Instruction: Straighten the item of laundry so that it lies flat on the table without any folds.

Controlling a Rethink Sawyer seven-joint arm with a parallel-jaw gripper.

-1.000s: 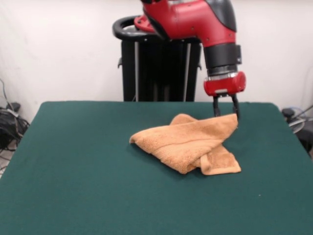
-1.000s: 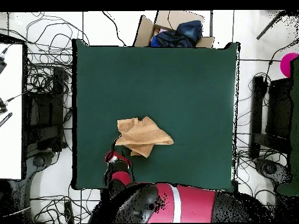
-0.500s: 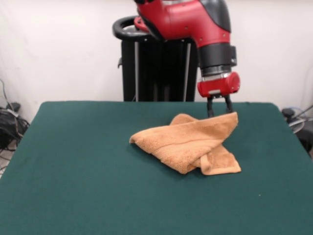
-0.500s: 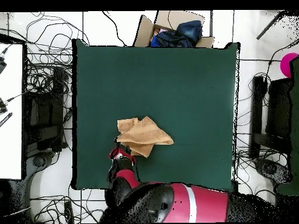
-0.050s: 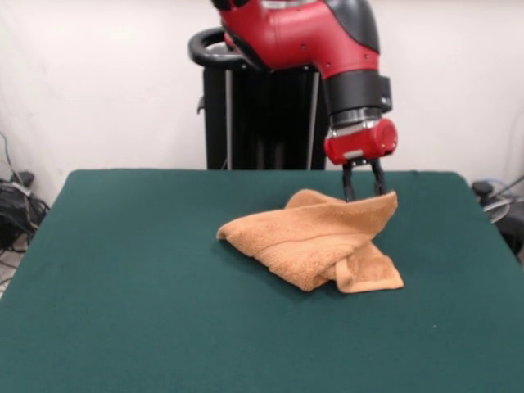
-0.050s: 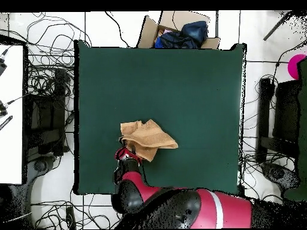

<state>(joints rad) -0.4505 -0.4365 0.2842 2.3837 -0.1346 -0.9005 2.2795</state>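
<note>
Towel (image 5: 315, 242) was seen crumpled and folded over itself on the table (image 5: 131, 311); the gripper (image 5: 361, 190) was spread apart behind its raised edge.

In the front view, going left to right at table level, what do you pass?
Cables on the floor → bare green table → folded orange towel → the tool at the towel's raised right corner → more bare table → cables at the right edge.

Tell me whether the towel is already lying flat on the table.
No, the towel is bunched on the table, with layers folded over each other.
</note>
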